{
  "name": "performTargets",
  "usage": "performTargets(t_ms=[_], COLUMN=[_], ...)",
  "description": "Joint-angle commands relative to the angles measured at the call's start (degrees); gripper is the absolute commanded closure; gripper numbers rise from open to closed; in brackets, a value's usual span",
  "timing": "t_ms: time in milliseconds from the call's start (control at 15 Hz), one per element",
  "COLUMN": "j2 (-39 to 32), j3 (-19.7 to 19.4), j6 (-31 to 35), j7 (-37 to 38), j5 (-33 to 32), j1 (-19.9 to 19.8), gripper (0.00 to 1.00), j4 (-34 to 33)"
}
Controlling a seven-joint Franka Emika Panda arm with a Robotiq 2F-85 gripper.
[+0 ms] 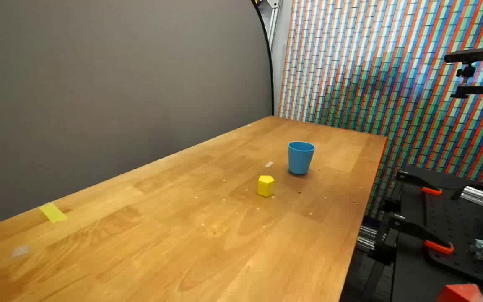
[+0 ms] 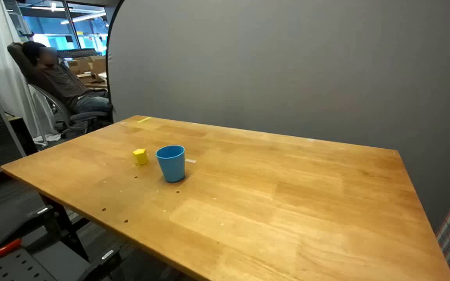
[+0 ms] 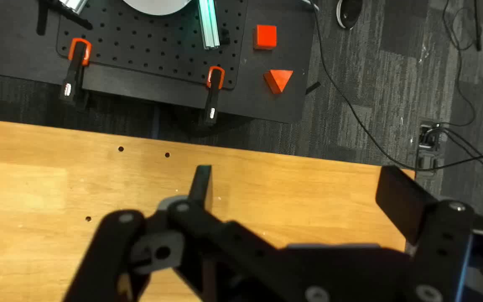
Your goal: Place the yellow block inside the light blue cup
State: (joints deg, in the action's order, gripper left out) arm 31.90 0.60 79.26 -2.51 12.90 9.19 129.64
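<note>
The small yellow block (image 1: 266, 186) stands on the wooden table, apart from the blue cup (image 1: 300, 158). The cup stands upright with its opening up. Both also show in an exterior view, with the yellow block (image 2: 140, 156) beside the light blue cup (image 2: 171, 164); the cup's inside bottom is hidden. In the wrist view my gripper (image 3: 295, 184) is wide open over the wooden table near its edge, with nothing between the fingers. The block and cup are out of the wrist view, and the gripper is out of both exterior views.
The wooden table (image 2: 287, 187) carries a flat yellow tape patch (image 1: 53, 212). A black base plate (image 3: 149, 46) with clamps (image 3: 212, 96) lies beyond a gap at the table's edge. A red cube (image 3: 265, 37) and an orange-red triangular block (image 3: 279, 79) rest near the plate.
</note>
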Motion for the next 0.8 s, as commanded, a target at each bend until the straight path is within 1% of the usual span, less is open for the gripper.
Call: performTargets(t_ms=[0,467,533,667,733], j2=[-0.06,0.06,-1.48,-5.40,-7.21], j3=[1.26,1.25,1.60,2.78,3.68], j6=[-0.26,-0.27,0.79,7.85,13.26], j7=[-0.66,-0.66,-0.53,0.65,1.31], j5=[0.45,0.45,1.01,4.89,7.63], j1=[-1.67,-1.68,-1.56,-1.29,-0.90], gripper=[0.00,0.00,0.00,0.00,0.00], j4=[-0.30,-0.58,-0.84,-0.15,0.85])
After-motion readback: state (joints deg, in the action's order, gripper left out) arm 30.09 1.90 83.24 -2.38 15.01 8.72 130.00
